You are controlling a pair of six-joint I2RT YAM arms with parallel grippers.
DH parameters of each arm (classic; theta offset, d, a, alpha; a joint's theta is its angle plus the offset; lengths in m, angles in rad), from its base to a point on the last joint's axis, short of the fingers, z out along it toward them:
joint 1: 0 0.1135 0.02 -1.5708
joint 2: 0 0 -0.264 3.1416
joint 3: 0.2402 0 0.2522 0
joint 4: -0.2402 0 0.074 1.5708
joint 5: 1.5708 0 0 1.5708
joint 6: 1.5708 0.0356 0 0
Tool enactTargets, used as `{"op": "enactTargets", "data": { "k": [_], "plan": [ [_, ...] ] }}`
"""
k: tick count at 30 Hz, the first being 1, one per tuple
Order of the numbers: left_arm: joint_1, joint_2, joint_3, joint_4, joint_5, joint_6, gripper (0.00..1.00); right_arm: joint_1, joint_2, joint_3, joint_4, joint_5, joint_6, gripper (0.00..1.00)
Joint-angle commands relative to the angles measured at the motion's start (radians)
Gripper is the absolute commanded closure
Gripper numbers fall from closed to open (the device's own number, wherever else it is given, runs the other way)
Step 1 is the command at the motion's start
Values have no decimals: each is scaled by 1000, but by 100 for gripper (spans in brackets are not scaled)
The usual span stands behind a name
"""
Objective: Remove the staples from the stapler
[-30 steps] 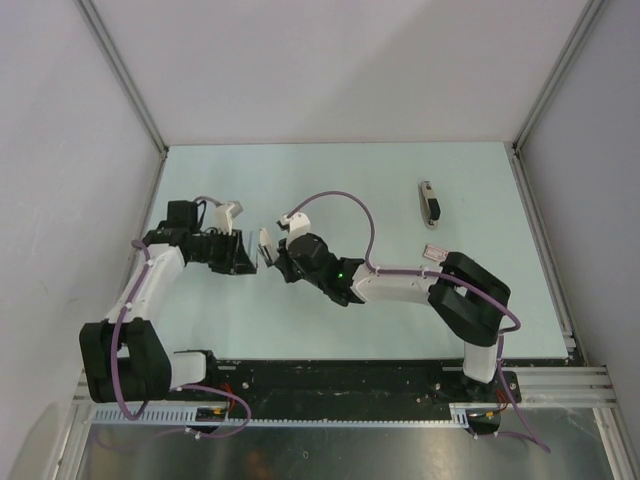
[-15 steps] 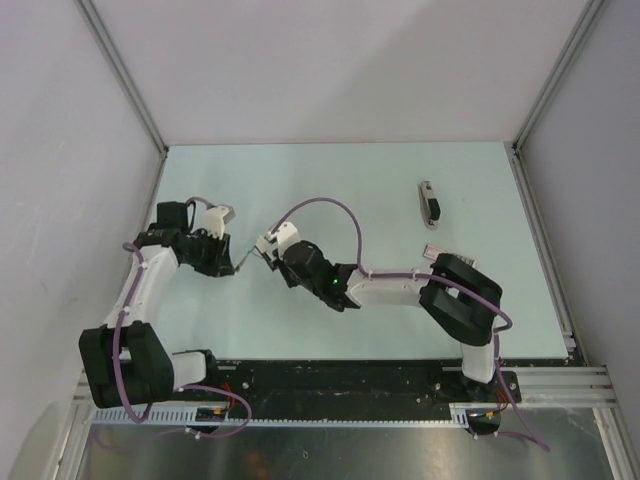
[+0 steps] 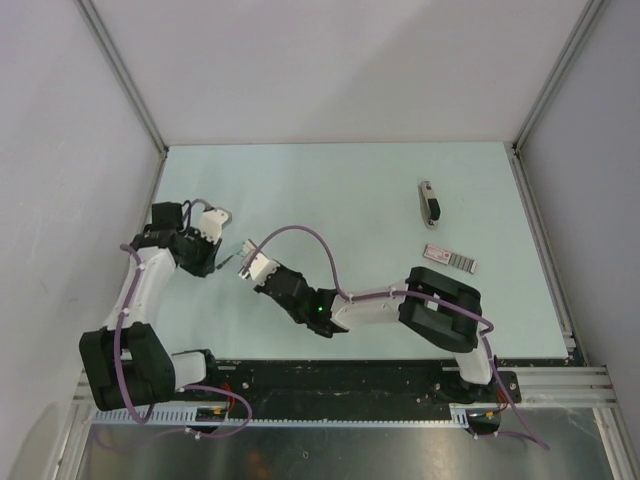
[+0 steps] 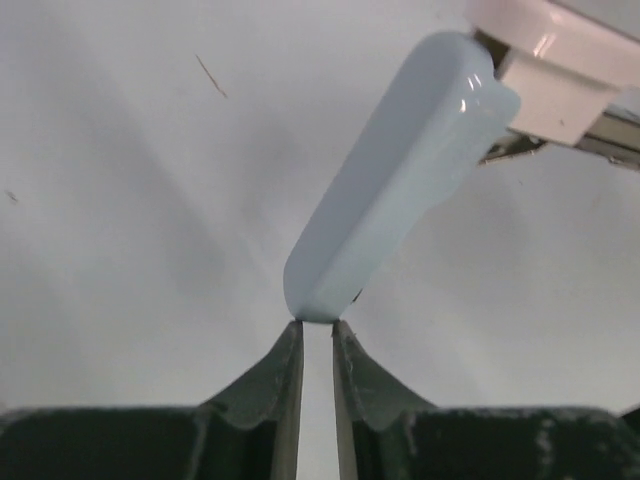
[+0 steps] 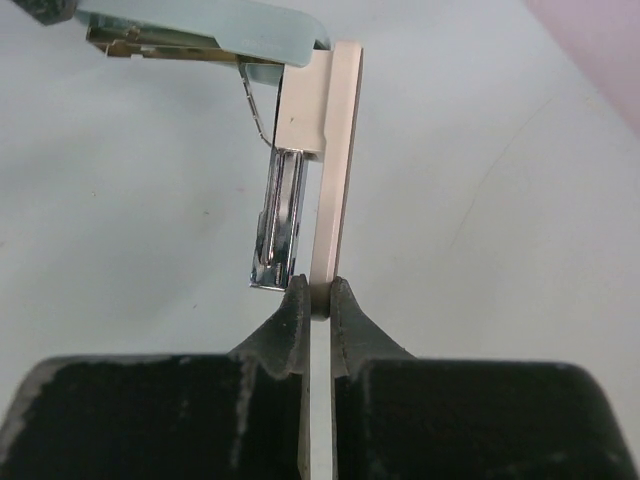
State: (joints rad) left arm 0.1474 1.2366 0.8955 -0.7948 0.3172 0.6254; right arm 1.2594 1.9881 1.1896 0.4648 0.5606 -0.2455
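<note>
Firmly, right fingers [image 5: 282, 335] pinch one arm of the opened stapler [image 5: 338, 150]; left fingers are closing at the tip of the other.

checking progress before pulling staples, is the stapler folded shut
No, the stapler is hinged open, its blue top swung well away from the beige base that the right claw pinches.

The table [image 3: 330, 180] is a pale green, matte surface, closed in by light walls at 9, 12 and 3 o'clock. At about 2 o'clock on it lies a slim white bar with a dark part [image 3: 430, 200], its length running toward 12. A small flat grey strip [image 3: 450, 260] lies at 3 o'clock, near the bar but apart from it.
</note>
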Motion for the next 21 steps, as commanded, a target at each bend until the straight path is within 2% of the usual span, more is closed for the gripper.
{"op": "enactTargets", "data": {
  "k": [1, 6, 12, 17, 21],
  "plan": [
    [7, -69, -18, 194, -16, 68, 100, 62, 26, 34, 135, 4, -151, 100],
    [7, -108, -80, 327, -82, 93, 100, 98, 64, 33, 223, 51, -260, 100],
    [7, -115, -84, 358, -87, 78, 100, 109, 85, 33, 282, 64, -301, 100],
    [1, -136, -97, 354, -51, 22, 100, 94, 49, 36, 245, 49, -179, 100],
    [-14, -137, -84, 348, -27, -29, 100, 30, 10, 80, 120, 12, 61, 100]
  ]
}}
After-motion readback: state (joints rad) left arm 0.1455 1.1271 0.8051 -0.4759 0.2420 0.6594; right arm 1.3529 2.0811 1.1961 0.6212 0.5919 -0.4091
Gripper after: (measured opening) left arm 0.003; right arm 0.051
